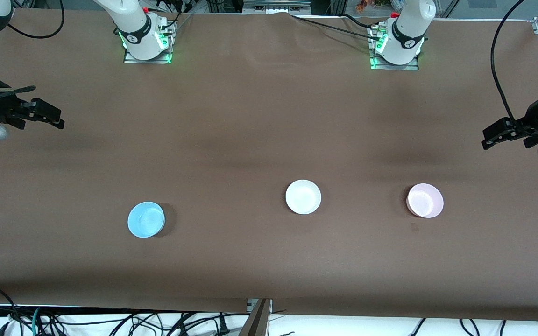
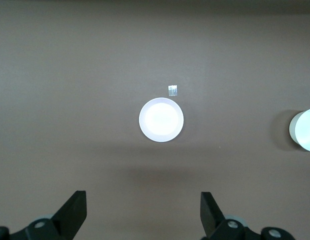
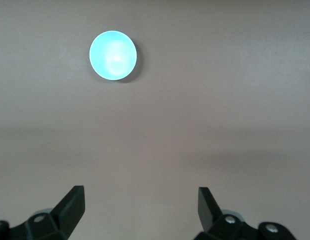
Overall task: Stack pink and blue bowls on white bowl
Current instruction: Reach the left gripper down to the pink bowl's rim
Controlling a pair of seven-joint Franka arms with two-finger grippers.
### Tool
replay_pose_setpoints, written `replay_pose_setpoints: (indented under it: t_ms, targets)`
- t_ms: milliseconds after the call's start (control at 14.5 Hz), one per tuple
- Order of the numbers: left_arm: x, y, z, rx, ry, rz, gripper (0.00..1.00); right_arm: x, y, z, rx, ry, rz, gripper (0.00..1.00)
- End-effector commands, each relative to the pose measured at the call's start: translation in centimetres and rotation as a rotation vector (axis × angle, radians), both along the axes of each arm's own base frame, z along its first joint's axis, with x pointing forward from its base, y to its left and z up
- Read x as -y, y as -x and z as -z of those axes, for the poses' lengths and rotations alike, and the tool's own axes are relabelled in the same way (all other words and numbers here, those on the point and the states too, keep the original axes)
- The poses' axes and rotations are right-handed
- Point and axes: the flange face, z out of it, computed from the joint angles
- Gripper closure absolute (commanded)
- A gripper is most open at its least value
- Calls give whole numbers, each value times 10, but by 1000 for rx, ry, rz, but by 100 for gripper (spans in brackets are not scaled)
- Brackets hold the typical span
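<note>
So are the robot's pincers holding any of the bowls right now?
No. The left pincer and right pincer are both open and empty, up over the table's ends. The blue bowl, white bowl and pink bowl sit untouched.

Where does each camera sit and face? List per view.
Front: high across the table, facing the arm bases; shows white bowl, pink bowl, blue bowl, open left gripper, open right gripper.
Left wrist: down past its own fingers onto pink bowl.
Right wrist: down past its own fingers onto blue bowl.
Shared: pink bowl, front and left wrist.

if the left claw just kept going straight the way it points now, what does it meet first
Probably just bare brown tablecloth. The open left claw points down at the cloth, with the pale pink bowl off its line, though depth is hard to judge.
</note>
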Motion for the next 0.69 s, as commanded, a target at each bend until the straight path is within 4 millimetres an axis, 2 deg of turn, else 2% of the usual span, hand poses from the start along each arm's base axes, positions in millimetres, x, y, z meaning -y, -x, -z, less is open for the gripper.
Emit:
replay_pose_setpoints:
  t_ms: [0, 138, 277, 346, 415, 484, 622]
  targets:
    - [11, -14, 21, -44, -20, 42, 0, 2, -2, -5, 8, -1, -7, 0]
    - [3, -29, 47, -72, -18, 29, 0, 1, -2, -5, 8, -1, -8, 0]
    - [10, -49, 68, -30, -21, 25, 0, 2, -2, -5, 8, -1, -7, 0]
    - [-1, -59, 88, -22, -13, 11, 0, 1, -2, -5, 8, -1, -8, 0]
    - [-22, -66, 103, -3, -1, -8, 0, 1, -2, -5, 8, -1, -8, 0]
    - [-42, -74, 127, -2, 14, -8, 2, 1, -2, -5, 8, -1, -8, 0]
    - [-64, -86, 174, -7, 26, 58, 5, 1, -2, -5, 8, -1, -8, 0]
